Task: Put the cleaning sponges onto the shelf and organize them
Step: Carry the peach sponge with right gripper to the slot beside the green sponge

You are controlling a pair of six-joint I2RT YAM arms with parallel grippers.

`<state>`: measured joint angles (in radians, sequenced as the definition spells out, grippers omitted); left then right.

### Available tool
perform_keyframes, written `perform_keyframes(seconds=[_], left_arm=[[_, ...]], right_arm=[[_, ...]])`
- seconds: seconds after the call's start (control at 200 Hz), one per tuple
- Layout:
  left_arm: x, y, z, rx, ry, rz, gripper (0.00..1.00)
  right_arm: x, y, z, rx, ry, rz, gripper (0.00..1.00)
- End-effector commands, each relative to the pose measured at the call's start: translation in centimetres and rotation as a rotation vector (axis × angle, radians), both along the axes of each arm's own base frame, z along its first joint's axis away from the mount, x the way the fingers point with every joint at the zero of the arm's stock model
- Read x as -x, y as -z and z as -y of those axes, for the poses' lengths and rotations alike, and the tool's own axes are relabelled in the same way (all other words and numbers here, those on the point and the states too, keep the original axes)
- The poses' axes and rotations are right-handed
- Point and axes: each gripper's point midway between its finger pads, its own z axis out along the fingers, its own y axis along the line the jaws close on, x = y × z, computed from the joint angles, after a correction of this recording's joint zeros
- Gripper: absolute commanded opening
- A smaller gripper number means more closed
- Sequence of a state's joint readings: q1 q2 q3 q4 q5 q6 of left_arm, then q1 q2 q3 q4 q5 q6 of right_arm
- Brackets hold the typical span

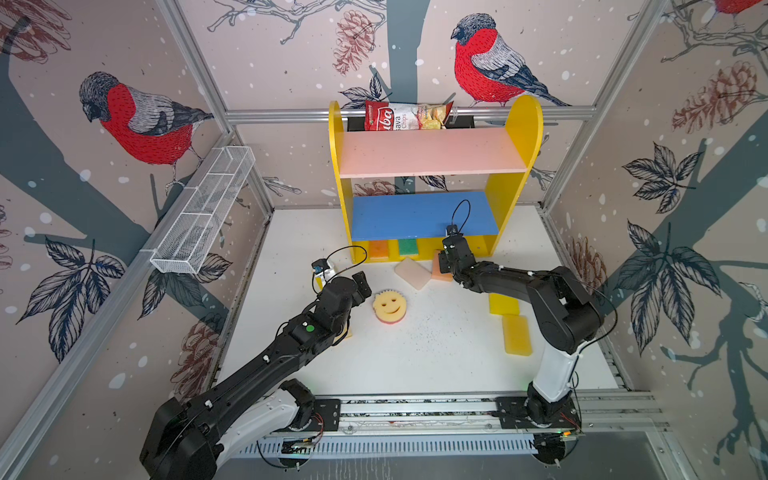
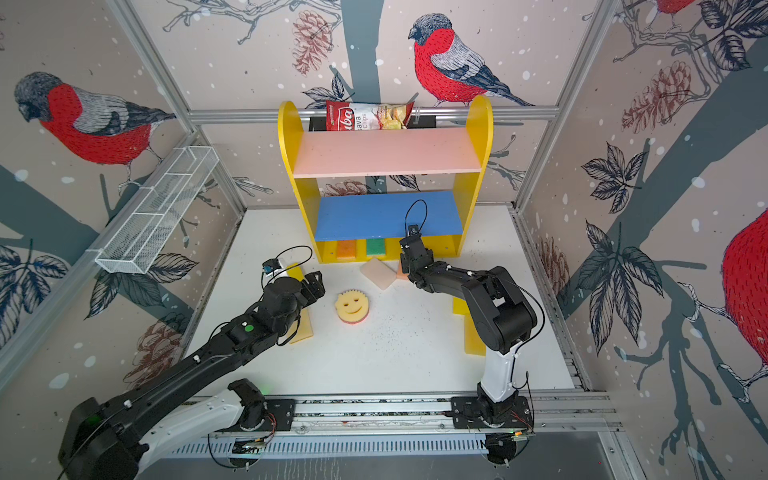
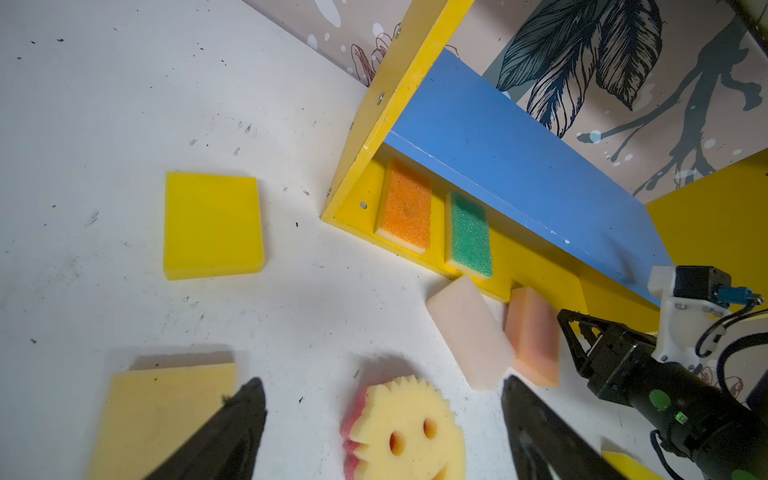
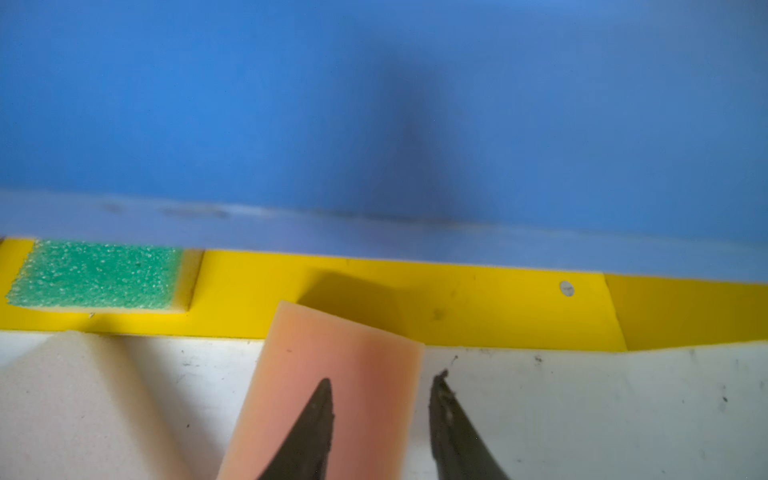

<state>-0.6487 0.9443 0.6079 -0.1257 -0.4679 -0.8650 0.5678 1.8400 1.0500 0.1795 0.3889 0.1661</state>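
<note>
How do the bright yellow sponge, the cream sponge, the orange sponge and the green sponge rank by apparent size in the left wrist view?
1. cream sponge
2. bright yellow sponge
3. orange sponge and green sponge: they look nearly alike, so not ranked

Both top views look steeply down from high above the near edge of the tabletop (image 1: 415, 353) and take in the whole scene, with the shelf (image 1: 523, 124) at upper centre of the frame. The left wrist view looks low and slantwise across the tabletop toward the shelf's base. The right wrist view sits very close to the blue board (image 4: 374, 104). Both wrist views share the green sponge (image 3: 469, 232) and the salmon sponge (image 3: 534, 336).
</note>
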Motion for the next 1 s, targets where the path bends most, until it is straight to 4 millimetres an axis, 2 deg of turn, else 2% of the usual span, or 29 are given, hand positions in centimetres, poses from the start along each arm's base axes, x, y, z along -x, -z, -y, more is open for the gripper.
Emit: perform_keyframes(seconds=[0.0, 0.1, 0.175, 0.21, 0.295, 0.355, 0.5, 0.645, 0.725, 0.916, 0.996], left_arm=[[-0.1, 0.3, -0.3, -0.018, -0.014, -0.010, 0.88], [-0.8, 0.7, 0.6, -0.021, 0.007, -0.022, 0.87], [-1.3, 0.8, 1.4, -0.023, 0.029, -0.031, 0.86], [-1.6, 1.0, 1.7, -0.025, 0.039, -0.037, 0.86], [-2.2, 1.2, 2.5, -0.023, 0.057, -0.042, 0.85], [-2.5, 1.4, 3.0, -0.022, 0.067, -0.048, 0.85], [-2.8, 1.7, 3.5, -0.030, 0.088, -0.061, 0.85], [-2.5, 2.0, 3.3, -0.032, 0.085, -0.070, 0.85], [-2.2, 1.9, 2.9, -0.031, 0.077, -0.066, 0.85], [-1.3, 1.8, 1.3, -0.036, 0.039, -0.057, 0.86], [-1.1, 1.8, 0.8, -0.030, 0.024, -0.049, 0.86]], right_arm=[[-0.1, -2.4, 0.5, -0.054, 0.043, 0.063, 0.48], [0.9, -3.8, 0.6, -0.133, 0.033, 0.062, 0.49], [2.4, -4.2, -0.3, -0.255, -0.013, 0.028, 0.46], [3.2, -4.1, -1.0, -0.313, -0.041, 0.006, 0.40], [5.2, -2.8, -2.3, -0.428, -0.080, -0.066, 0.10], [6.4, -1.6, -3.1, -0.477, -0.095, -0.115, 0.01], [8.6, 0.9, -5.5, -0.543, -0.149, -0.213, 0.00], [9.0, 2.2, -6.2, -0.613, -0.133, -0.261, 0.00], [8.6, 2.8, -5.6, -0.651, -0.102, -0.275, 0.00], [6.8, 4.6, -2.7, -0.680, -0.007, -0.289, 0.00], [6.3, 5.6, -2.2, -0.670, 0.005, -0.299, 0.00]])
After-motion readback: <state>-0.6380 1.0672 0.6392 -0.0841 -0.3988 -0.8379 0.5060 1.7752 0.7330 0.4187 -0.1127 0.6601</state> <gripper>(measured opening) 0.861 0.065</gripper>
